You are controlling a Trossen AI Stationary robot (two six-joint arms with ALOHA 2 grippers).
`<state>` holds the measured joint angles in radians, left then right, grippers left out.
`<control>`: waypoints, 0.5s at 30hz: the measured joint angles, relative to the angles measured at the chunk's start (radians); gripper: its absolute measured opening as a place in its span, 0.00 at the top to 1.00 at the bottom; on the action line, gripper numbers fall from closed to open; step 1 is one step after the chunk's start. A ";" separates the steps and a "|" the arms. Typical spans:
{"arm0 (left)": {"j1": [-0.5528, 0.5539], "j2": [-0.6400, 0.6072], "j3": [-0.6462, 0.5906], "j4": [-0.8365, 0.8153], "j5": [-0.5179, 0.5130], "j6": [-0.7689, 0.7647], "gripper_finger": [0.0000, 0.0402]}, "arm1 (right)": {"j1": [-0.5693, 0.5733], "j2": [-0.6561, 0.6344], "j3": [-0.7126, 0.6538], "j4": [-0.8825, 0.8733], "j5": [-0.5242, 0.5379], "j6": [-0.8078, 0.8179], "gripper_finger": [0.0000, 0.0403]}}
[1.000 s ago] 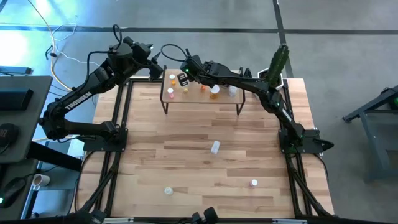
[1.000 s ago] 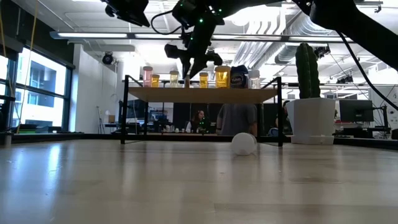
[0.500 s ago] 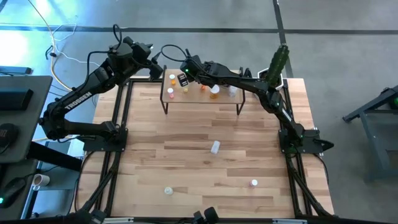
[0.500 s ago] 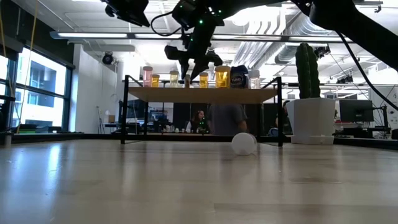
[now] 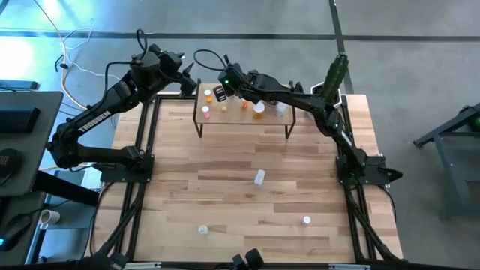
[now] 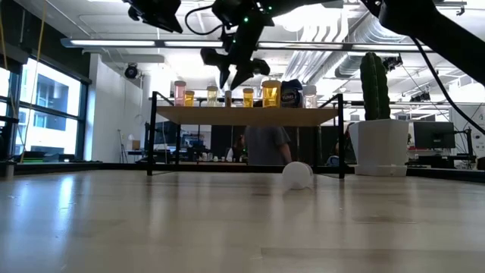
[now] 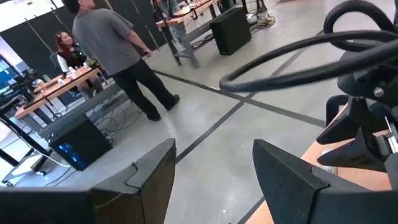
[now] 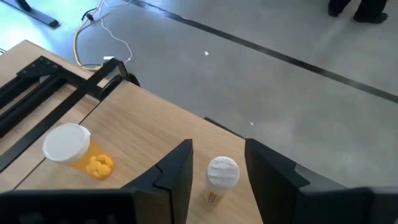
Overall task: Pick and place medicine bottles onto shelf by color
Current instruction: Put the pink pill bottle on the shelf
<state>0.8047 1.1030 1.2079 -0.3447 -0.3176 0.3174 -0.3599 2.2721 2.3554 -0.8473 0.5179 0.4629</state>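
The shelf (image 5: 234, 117) stands at the table's far side with a row of medicine bottles on its top (image 6: 242, 115): pink, orange, blue (image 6: 291, 93) and white ones. My right gripper (image 6: 241, 76) hangs open just above the left part of that row. In the right wrist view its fingers stand on either side of a small white-capped vial (image 8: 222, 177) without touching it; the vial stands upright on the shelf top. My left gripper (image 5: 187, 75) waits open in the air at the far left corner.
Three small bottles lie loose on the table: a white one mid-table (image 5: 259, 177) and two near the front edge (image 5: 202, 230) (image 5: 307, 220). A cactus in a white pot (image 5: 334, 79) stands at the far right corner. People move about in the room beyond.
My right gripper has opened and let go of the small vial, which stays upright on the shelf. Its fingertips have come up a little, from around the vial to just above the bottle tops.
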 joint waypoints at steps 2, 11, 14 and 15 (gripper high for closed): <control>0.000 0.000 0.000 -0.004 0.000 0.000 0.49 | 0.000 -0.003 0.000 0.002 0.000 -0.010 0.66; 0.000 0.000 0.000 -0.045 -0.002 0.000 0.49 | 0.001 -0.041 0.000 0.013 -0.005 -0.059 0.66; 0.000 0.000 0.000 -0.049 -0.004 0.000 0.49 | 0.001 -0.060 0.000 0.005 -0.022 -0.072 0.66; 0.000 0.000 0.000 -0.049 -0.004 0.000 0.49 | 0.002 -0.069 0.000 0.004 -0.026 -0.072 0.66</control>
<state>0.8047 1.1030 1.2079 -0.3935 -0.3218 0.3173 -0.3581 2.2036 2.3554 -0.8436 0.4922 0.3912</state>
